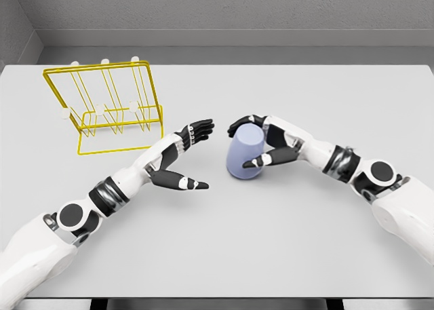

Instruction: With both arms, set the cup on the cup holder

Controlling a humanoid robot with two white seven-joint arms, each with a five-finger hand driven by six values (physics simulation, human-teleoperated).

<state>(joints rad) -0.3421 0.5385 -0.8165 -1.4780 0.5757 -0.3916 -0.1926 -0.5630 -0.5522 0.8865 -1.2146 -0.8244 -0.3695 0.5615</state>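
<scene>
A pale lavender cup [244,152] stands upside down on the table near the middle. My right hand [252,142] is wrapped around it, fingers over its far side and thumb on its near side. To the cup's left my left hand [195,154] is open, fingers stretched toward the cup and thumb held low, a short gap away from it. The yellow wire cup holder [105,106] with white-tipped pegs stands at the back left of the table.
The grey table [285,242] spreads wide around the cup, with a grey wall behind it. Both white forearms reach in from the lower corners.
</scene>
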